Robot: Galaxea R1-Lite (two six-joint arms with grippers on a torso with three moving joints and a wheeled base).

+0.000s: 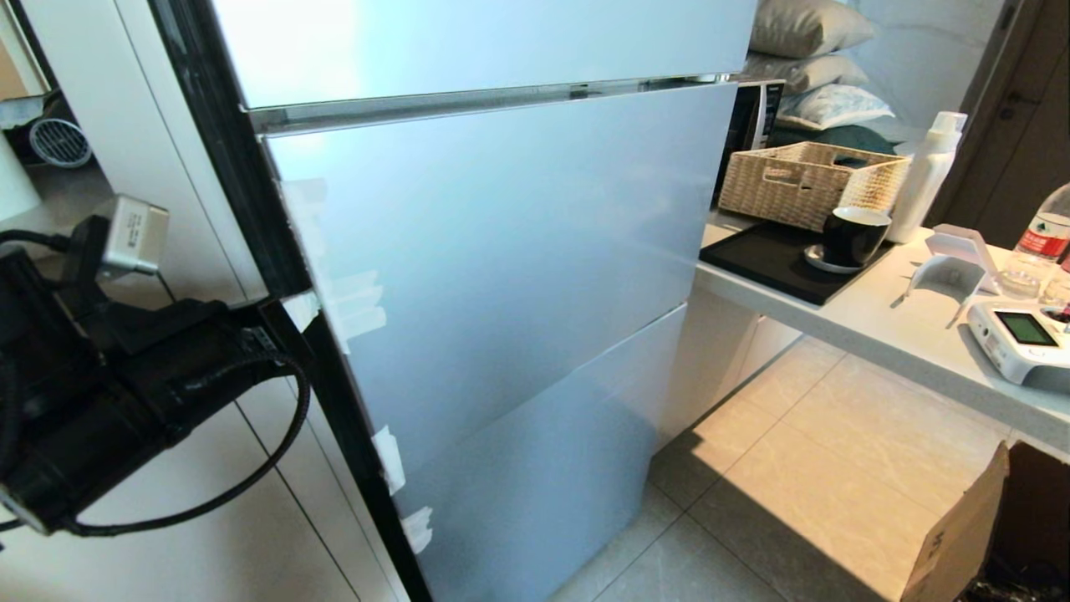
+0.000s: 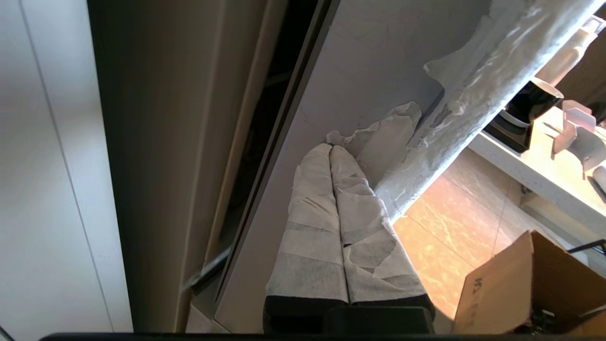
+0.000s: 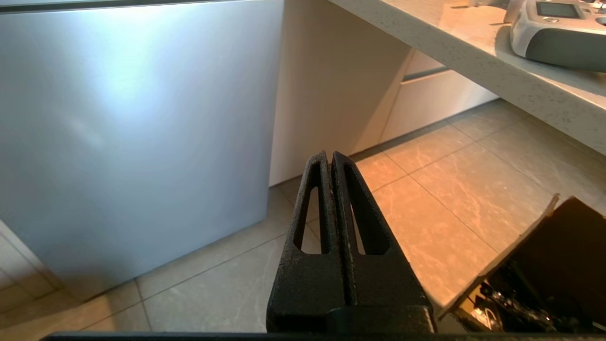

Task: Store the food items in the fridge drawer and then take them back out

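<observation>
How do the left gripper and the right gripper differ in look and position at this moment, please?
The left gripper has fingers wrapped in whitish tape, while the right gripper has bare black slotted fingers. The left gripper's tips rest at the taped edge of the fridge door, beside the dark gap; the right gripper hangs above the floor tiles, away from the fridge. Both are shut and hold nothing.

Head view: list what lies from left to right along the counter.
Wicker basket → black mug on its black tray → white bottle → white stand → white device with a green screen.
</observation>
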